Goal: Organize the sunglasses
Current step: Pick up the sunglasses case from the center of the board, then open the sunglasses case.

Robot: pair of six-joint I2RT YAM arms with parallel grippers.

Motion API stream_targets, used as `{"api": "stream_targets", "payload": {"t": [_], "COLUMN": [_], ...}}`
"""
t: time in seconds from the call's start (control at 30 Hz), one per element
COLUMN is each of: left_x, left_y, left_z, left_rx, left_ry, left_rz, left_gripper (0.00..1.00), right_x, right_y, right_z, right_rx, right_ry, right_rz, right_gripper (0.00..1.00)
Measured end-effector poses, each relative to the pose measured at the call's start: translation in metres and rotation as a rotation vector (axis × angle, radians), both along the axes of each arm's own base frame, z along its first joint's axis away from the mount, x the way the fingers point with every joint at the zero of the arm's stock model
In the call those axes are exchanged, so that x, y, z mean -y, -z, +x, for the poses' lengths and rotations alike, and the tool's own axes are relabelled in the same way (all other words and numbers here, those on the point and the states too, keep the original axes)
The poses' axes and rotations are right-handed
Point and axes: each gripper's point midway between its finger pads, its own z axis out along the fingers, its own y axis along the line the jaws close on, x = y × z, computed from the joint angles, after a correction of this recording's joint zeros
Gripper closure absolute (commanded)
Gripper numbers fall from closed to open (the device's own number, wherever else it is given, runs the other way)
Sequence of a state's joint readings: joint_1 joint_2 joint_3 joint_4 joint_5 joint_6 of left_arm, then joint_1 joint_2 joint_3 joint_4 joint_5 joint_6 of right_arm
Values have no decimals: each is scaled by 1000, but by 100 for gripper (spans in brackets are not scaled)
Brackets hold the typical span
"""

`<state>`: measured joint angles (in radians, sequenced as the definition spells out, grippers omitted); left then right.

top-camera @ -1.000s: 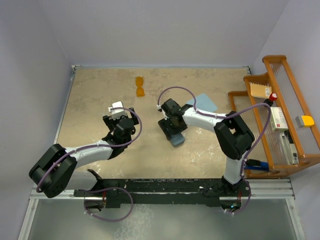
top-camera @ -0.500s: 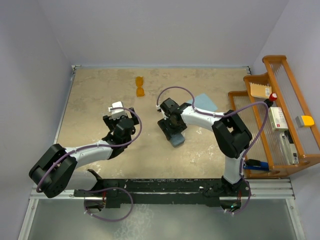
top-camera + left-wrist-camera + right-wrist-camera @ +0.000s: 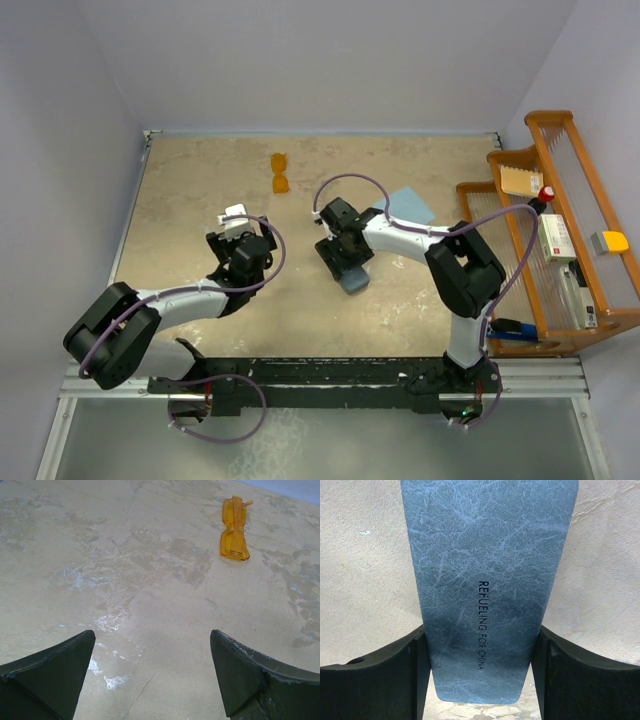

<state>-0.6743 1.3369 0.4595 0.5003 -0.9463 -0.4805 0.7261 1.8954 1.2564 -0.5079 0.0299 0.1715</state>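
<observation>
The sunglasses, orange with a thin frame, lie folded on the beige table near the far edge. In the left wrist view they sit far ahead and to the right. My left gripper is open and empty, low over bare table, well short of the sunglasses. My right gripper is shut on the closed grey-blue case at the table's middle. In the right wrist view the case fills the gap and both fingers press its sides.
A light blue cloth lies right of the right gripper. A wooden rack with boxes and small items stands along the right edge. Grey walls close the table at the back and left.
The left arm has shifted slightly at its near end. The right gripper stays shut on the case in the same place.
</observation>
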Motion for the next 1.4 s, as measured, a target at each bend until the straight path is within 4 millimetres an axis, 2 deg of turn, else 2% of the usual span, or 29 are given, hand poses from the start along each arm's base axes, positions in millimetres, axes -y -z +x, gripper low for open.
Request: {"api": "stream_targets", "payload": {"t": [0.2,0.3,0.37,0.63,0.73,0.87,1.1,1.23,1.4], "left_x": [0,1,3,24,32,48,70,78,95], "left_y": [-1,-3,-6,-24,-32,-54,-115,-139,-159], "left_z": [-1,-2,-3,-6,-11,-16,-34,-51,-66], "left_rx": [4,7,9,53,72,119,261,336,391], "left_ry": [-4,-2,10,138,198,294,485,588,731], "left_rz": [-21,-39,-55,-168,-218,-300,-426,-479,-525], "left_gripper": [12,13,13,14,6,5,4,4,4], "right_x": [-1,-4,-9,-33,-38,-43,-53,-52,-41], "right_y": [-3,-13,-30,-141,-168,-188,-212,-230,-251], "right_z": [0,-4,-3,-7,-16,-32,-47,-49,-38], "right_rx": [27,38,65,255,295,305,299,312,335], "right_ry": [-2,-13,-20,-83,-122,-177,-254,-284,-278], "right_rz": [20,53,95,391,489,588,698,776,867], "right_gripper": [100,100,100,100,100,100,100,100,100]}}
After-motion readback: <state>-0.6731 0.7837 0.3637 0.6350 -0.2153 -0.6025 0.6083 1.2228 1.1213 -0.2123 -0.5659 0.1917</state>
